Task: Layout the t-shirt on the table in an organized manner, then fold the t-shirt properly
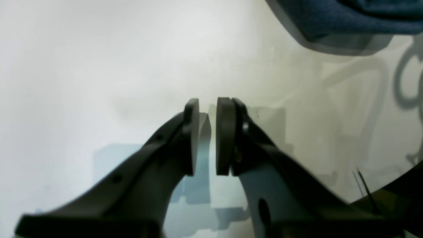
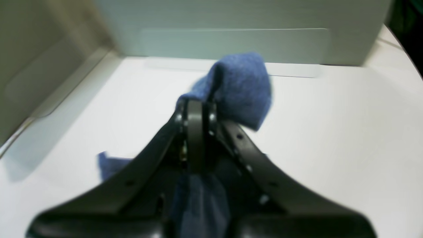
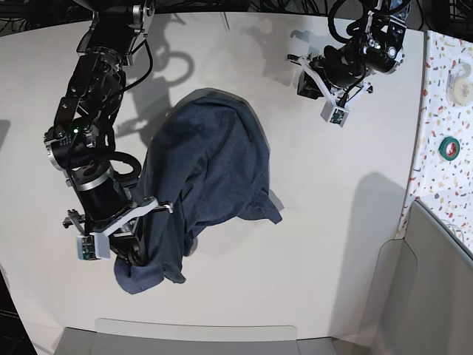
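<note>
The dark navy t-shirt [image 3: 214, 170] lies bunched in a rumpled heap on the white table [image 3: 332, 244], left of centre. My right gripper [image 3: 139, 250] is shut on its lower left edge, lifting the cloth. In the right wrist view a blue fold of the t-shirt [image 2: 238, 89] sticks out past the closed right gripper [image 2: 197, 107]. My left gripper [image 3: 304, 80] hovers at the far right of the table, apart from the shirt. Its pads [image 1: 226, 132] stand a narrow gap apart over the bare table [image 1: 99, 66] with nothing between them. A corner of the t-shirt [image 1: 347, 16] shows at the top right of that view.
A narrow speckled surface [image 3: 447, 111] runs along the right edge, with a green tape roll [image 3: 448, 146] and a white roll [image 3: 462, 74] on it. Grey panels stand at the near edge [image 3: 199, 336] and the lower right [image 3: 436, 281]. A pale wall [image 2: 231, 29] rises ahead of the right gripper.
</note>
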Controlling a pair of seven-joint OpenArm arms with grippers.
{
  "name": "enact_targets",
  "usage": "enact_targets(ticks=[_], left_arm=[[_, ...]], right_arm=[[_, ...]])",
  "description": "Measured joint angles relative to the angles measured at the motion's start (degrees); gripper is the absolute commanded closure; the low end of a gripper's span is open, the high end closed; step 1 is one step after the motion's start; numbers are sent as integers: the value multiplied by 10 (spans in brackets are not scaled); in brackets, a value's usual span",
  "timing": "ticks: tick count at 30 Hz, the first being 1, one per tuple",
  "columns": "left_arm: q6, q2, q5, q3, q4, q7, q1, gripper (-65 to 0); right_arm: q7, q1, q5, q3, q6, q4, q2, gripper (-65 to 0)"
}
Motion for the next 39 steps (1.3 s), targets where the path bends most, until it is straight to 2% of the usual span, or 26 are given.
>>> enact_targets(ticks=[8,11,16,31,36,39], left_arm=[[0,0,0,0,-8,0,0,-98],[0,0,0,0,-8,1,-2,-98],[0,0,0,0,-9,1,-2,-98],[0,0,0,0,-9,1,-2,-98],[0,0,0,0,-9,1,-2,-98],[0,0,1,0,-9,0,-2,-98]], right_arm=[[-4,1,4,-128,0,0,-1,0],[-1,19,3,-154,0,0,-24,0],[0,38,4,-158,0,-10,-61,0],[1,56,0,-154,0,-155,-59,0],[1,116,-2,-154,-1,-215,-84,0],[7,162,9,-157,0,-276,-87,0]])
